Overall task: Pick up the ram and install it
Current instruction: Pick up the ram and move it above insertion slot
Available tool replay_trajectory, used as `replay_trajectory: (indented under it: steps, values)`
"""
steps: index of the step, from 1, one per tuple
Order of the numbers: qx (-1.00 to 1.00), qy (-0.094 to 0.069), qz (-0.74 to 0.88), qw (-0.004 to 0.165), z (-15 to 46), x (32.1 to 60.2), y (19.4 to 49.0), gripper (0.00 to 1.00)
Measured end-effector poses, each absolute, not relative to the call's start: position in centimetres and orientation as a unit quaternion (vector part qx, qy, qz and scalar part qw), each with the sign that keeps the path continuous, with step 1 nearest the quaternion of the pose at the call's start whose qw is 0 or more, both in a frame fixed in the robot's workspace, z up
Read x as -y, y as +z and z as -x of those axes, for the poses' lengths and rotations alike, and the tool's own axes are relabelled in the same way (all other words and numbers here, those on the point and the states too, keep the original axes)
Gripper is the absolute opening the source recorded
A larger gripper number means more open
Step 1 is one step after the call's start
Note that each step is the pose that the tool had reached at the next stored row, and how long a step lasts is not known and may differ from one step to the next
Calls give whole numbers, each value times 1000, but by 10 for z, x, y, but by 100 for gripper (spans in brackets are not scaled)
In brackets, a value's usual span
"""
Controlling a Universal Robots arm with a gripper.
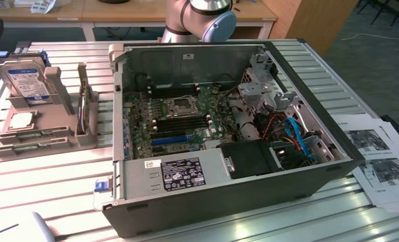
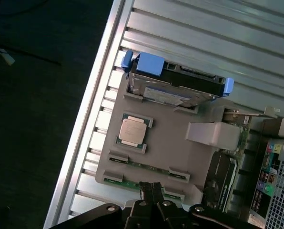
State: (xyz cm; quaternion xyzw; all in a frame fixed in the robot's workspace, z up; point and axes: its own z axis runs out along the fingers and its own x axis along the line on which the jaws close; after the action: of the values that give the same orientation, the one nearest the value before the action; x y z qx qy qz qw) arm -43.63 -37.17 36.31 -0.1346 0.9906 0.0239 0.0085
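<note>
Tool (image 2: 150, 189): dark two-finger type, fingers brought together and closed on nothing; tips hang high above the worktop, well away from the ram (image 2: 128, 183).

Ram: thin green stick standing on its long edge in the holder's outermost groove, between small grey clips; not lifted, not installed; a second green stick (image 2: 149, 165) stands in the next groove, just beside it.

Holder, other contents: square silver processor (image 2: 132, 130) seated flat in its recess; hard drive (image 2: 180, 83) with blue caddy standing on edge at the far end.

Arm (image 1: 203, 20): grey and silver joint, seen at the top of the exterior view behind the computer case (image 1: 186, 212).

Computer case: open, lying on its side on the worktop (image 1: 52, 176), just beside the holder on the exterior view's right; motherboard (image 1: 145, 116) exposed inside; long black memory slots (image 1: 183, 122) near the processor socket; blue expansion slot (image 1: 169, 140) below them; coloured cables (image 1: 293, 133) toward the exterior view's right.

Worktop: ribbed metal slats; printed sheets (image 1: 381, 161) lie at the exterior view's right edge.
</note>
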Motion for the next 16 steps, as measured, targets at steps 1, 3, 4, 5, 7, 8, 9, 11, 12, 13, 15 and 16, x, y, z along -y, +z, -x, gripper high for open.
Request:
replay_trajectory:
  steps: [1, 3, 4, 5, 7, 8, 9, 11, 12, 13, 15, 16]
  values:
    - [-990, 24, 140, 8, 436, 372, 363, 10]
    - [-988, 24, 150, 8, 436, 372, 363, 10]
    - [-988, 24, 155, 8, 436, 372, 363, 10]
    - [-987, 24, 161, 8, 436, 372, 363, 10]
    - [-985, 24, 171, 8, 436, 372, 363, 10]
    - [-984, 24, 176, 7, 436, 372, 363, 10]
    - [-983, 24, 182, 7, 436, 372, 363, 10]
    - [-981, 24, 192, 7, 436, 372, 363, 10]
    - [-980, 24, 197, 7, 436, 372, 363, 10]
    - [-979, 24, 202, 7, 436, 372, 363, 10]
    - [-977, 24, 212, 7, 436, 372, 363, 10]
    - [-976, 25, 217, 6, 436, 372, 363, 10]
